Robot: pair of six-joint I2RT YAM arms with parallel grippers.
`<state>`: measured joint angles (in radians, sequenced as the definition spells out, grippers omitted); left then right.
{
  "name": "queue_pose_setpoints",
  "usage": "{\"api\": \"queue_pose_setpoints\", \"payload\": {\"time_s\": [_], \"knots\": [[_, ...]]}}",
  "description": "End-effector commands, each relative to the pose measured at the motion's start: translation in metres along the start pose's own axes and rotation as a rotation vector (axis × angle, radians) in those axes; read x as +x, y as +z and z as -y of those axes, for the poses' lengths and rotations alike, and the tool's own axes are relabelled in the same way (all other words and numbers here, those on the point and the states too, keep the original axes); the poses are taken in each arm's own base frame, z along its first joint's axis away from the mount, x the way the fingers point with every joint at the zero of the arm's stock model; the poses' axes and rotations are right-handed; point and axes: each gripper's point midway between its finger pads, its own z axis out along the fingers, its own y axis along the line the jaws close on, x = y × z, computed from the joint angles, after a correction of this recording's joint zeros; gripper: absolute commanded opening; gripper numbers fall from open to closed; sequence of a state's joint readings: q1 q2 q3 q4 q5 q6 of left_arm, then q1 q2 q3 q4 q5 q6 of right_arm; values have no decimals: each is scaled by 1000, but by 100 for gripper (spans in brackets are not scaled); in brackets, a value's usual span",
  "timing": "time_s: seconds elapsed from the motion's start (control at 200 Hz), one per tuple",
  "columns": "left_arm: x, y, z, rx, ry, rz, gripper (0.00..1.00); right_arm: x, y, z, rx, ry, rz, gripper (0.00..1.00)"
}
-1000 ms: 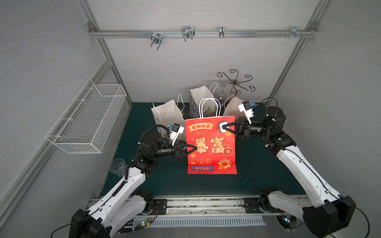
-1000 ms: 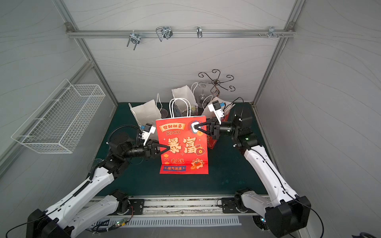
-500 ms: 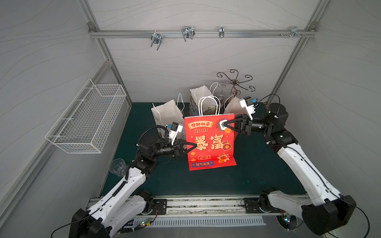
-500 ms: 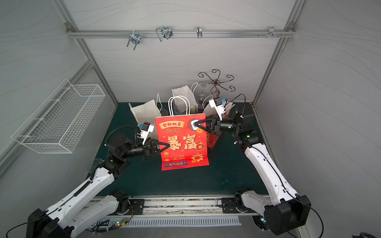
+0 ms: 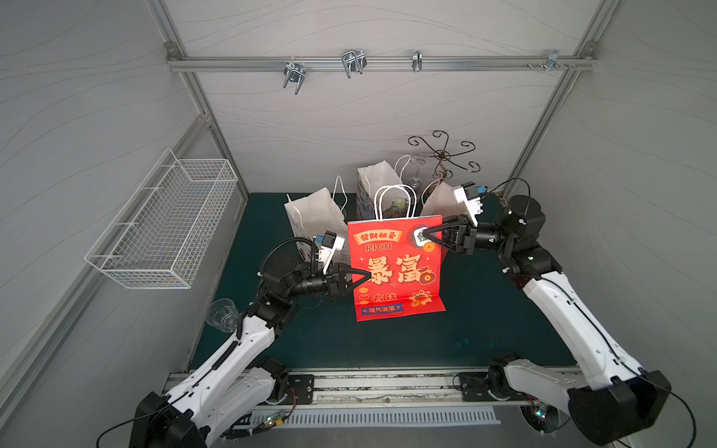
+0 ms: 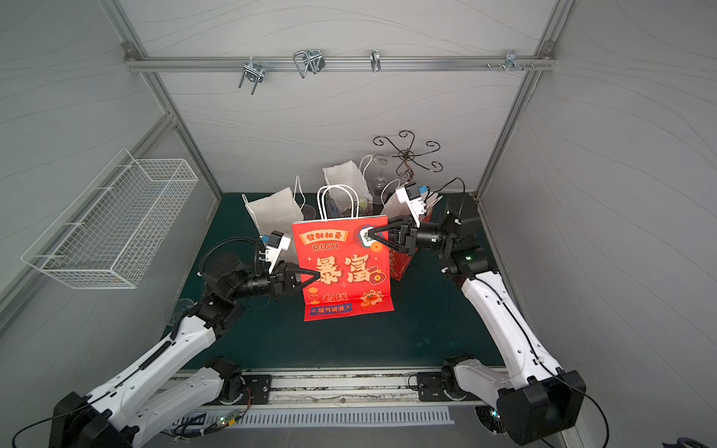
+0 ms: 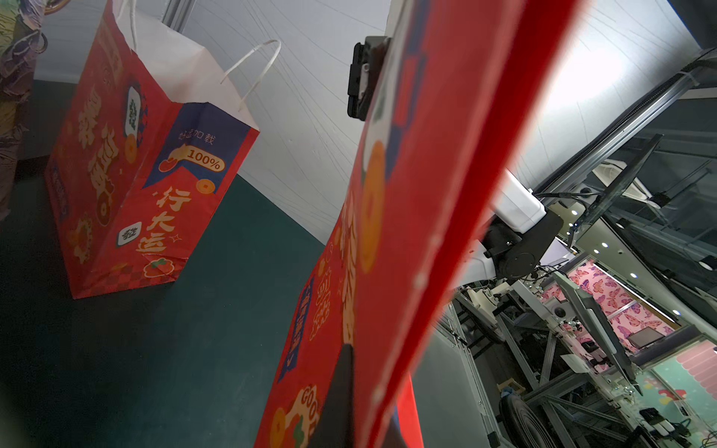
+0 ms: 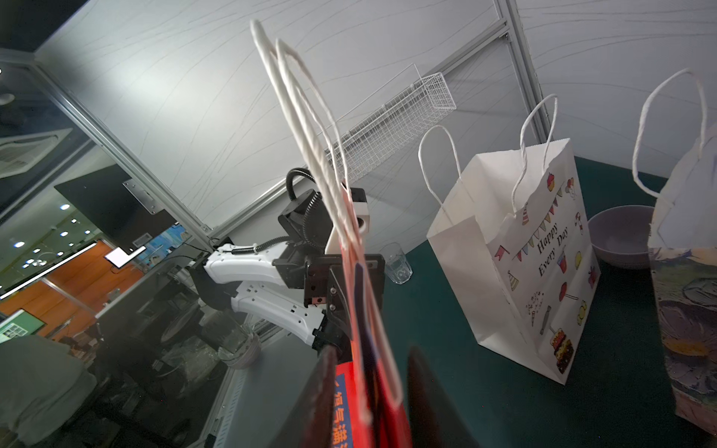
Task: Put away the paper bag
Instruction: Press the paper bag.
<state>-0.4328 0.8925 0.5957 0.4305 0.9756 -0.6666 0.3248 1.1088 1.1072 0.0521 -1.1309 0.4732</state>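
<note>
Nearest, at the left edge of the dark green tabletop (image 5: 388, 341): a clear drinking glass (image 5: 223, 316), well apart from everything else.

Next, in the middle of the tabletop: the flat red paper bag (image 5: 395, 271) (image 6: 345, 271), folded thin, standing up tall with its gold letters facing front. Bottom flap bent forward onto the tabletop. Two white string handles (image 5: 394, 201) sticking up from the top.

At the bag's left edge, about halfway up: the left claw (image 5: 366, 273) (image 6: 318, 274), pressed together and pinching the red paper. In the left wrist view, one dark finger (image 7: 341, 388) flat against the bag's printed face (image 7: 407, 232).

At the bag's top right corner: the right claw (image 5: 423, 234) (image 6: 368, 234), spread, with the bag's edge between its two fingers. In the right wrist view, one finger (image 8: 322, 395) close against the red paper and a gap before the other one (image 8: 426, 395). No squeeze on the bag there.

Behind, toward the back wall: a white party bag (image 5: 314, 217) reading "Happy Every Day", a bag with a painted picture (image 5: 378, 182), and an open red bag (image 7: 135, 174) behind the right claw. A grey bowl (image 8: 620, 236) between the white bag and the picture bag.

Farther back: a black curly metal stand (image 5: 442, 155) with a wine glass (image 5: 417, 170) beside it.

On the left wall: a white wire basket (image 5: 167, 229). Highest and farthest: a metal rail with hooks (image 5: 349, 64).
</note>
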Motion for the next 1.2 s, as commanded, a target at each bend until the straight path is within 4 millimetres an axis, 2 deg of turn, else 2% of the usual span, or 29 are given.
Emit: {"api": "queue_pose_setpoints", "payload": {"time_s": [0.0,0.065,0.135,0.265,0.345,0.455,0.495,0.56,0.64,0.74,0.82,0.93,1.026,1.156,1.196], "knots": [[-27,-3,29,65,94,74,0,17,-2,0,-18,25,-34,44],[-31,-3,32,70,101,82,0,22,-2,0,-32,56,-44,44],[-33,-3,34,73,101,87,0,23,-2,-2,-52,65,-48,38],[-39,-3,33,70,92,111,0,20,-3,-10,-77,45,-48,12],[-41,-2,31,59,83,125,0,19,-3,-13,-82,32,-47,0],[-43,-2,27,46,85,136,0,21,-4,-14,-82,25,-49,0],[-44,-2,28,45,86,141,0,23,-4,-14,-79,24,-52,9],[-48,-2,30,52,86,150,0,27,-5,-11,-69,33,-57,29],[-51,-2,34,67,86,159,0,32,-6,-8,-65,45,-62,37],[-54,-3,38,76,92,165,0,38,-9,-5,-63,60,-65,35],[-56,-4,39,73,98,169,0,40,-10,-7,-75,69,-70,25],[-58,-4,39,67,100,178,0,41,-11,-12,-94,69,-77,7],[-60,-3,38,60,108,182,0,40,-11,-16,-104,65,-78,0],[-62,-3,36,49,113,186,0,41,-14,-17,-100,62,-74,0],[-62,-3,37,50,112,185,0,41,-15,-15,-88,64,-69,15]]}}
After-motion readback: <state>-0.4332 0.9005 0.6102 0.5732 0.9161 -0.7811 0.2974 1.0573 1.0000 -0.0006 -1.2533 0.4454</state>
